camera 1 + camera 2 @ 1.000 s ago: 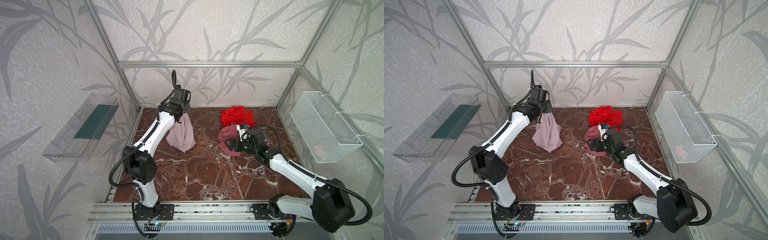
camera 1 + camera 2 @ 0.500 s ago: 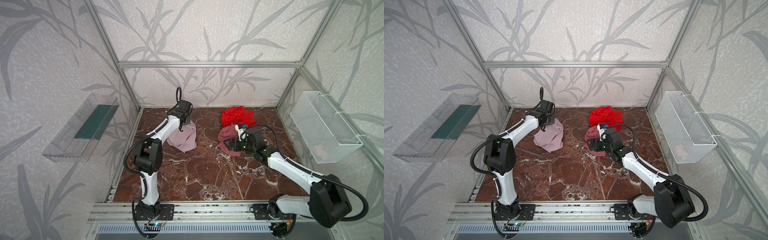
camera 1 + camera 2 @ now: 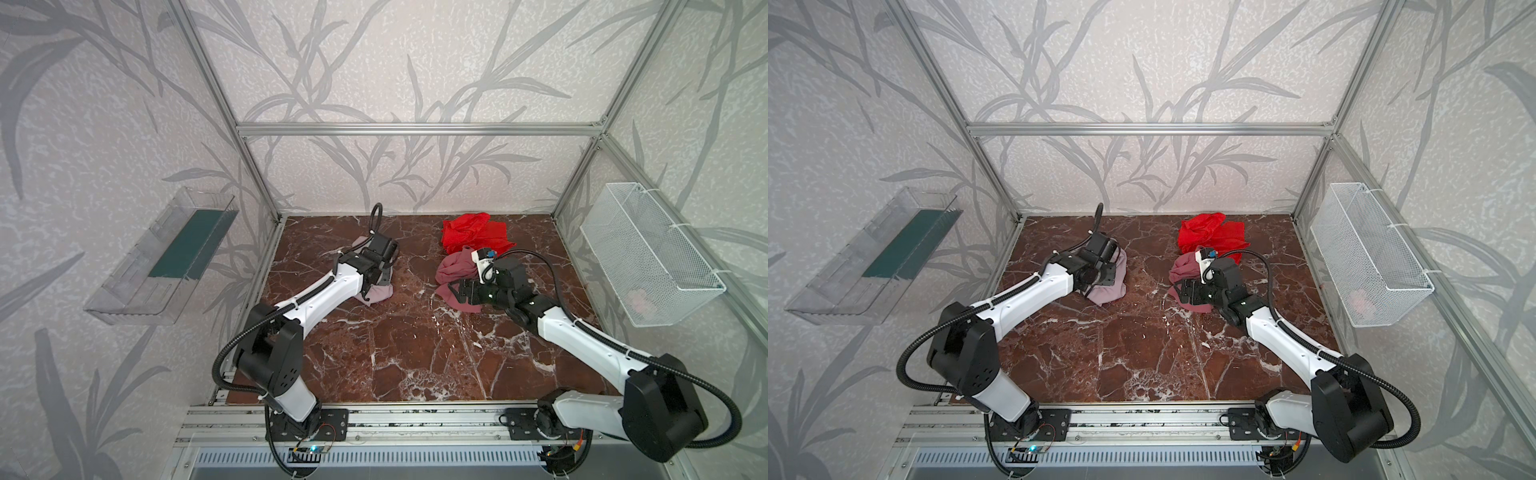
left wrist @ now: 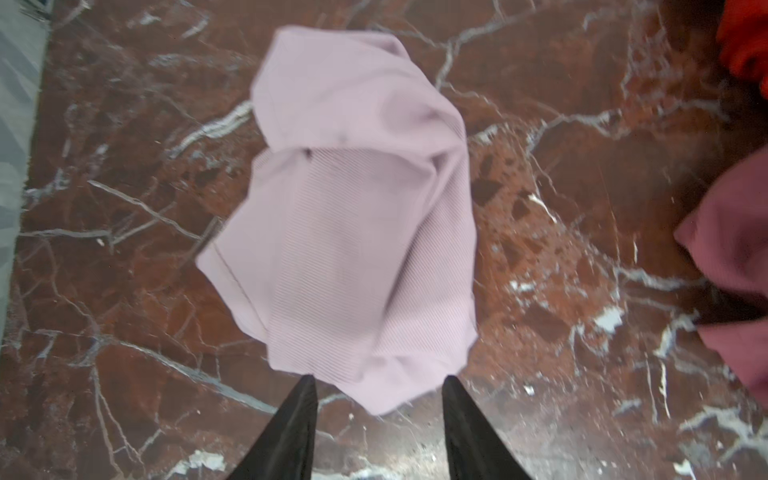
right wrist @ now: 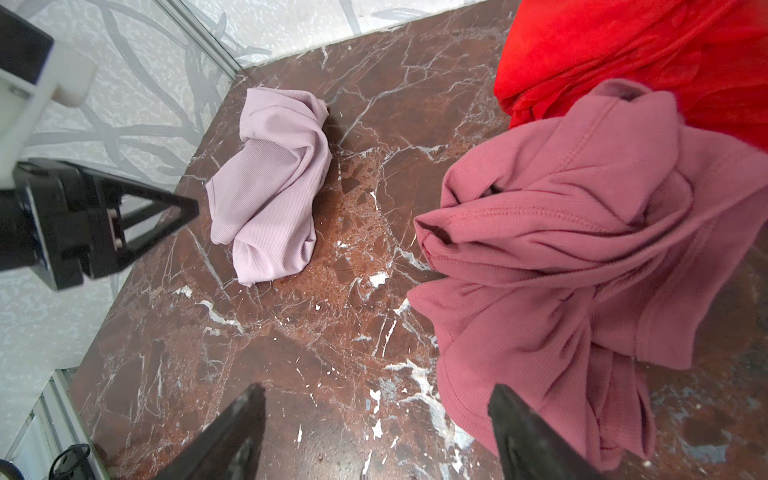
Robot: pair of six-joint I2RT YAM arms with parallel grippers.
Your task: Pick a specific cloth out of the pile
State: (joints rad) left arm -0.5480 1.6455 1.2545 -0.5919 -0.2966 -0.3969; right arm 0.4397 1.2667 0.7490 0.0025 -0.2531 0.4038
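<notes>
Dropped by the left tool (image 4: 378, 376), now parted, the cloth (image 4: 357, 208) lies crumpled, pale lilac, ribbed; right tool (image 5: 377, 388) gapes wide.

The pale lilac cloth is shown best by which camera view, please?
The right wrist view: the pale lilac cloth lies whole, sharp and uncovered. The left wrist view shows the cloth closer but blurred; in both top views the left arm hides part.

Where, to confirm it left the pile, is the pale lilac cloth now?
In both top views the cloth lies at the left rear of the marble table, by the open left gripper, apart from the dusty-rose cloth on the right.
</notes>
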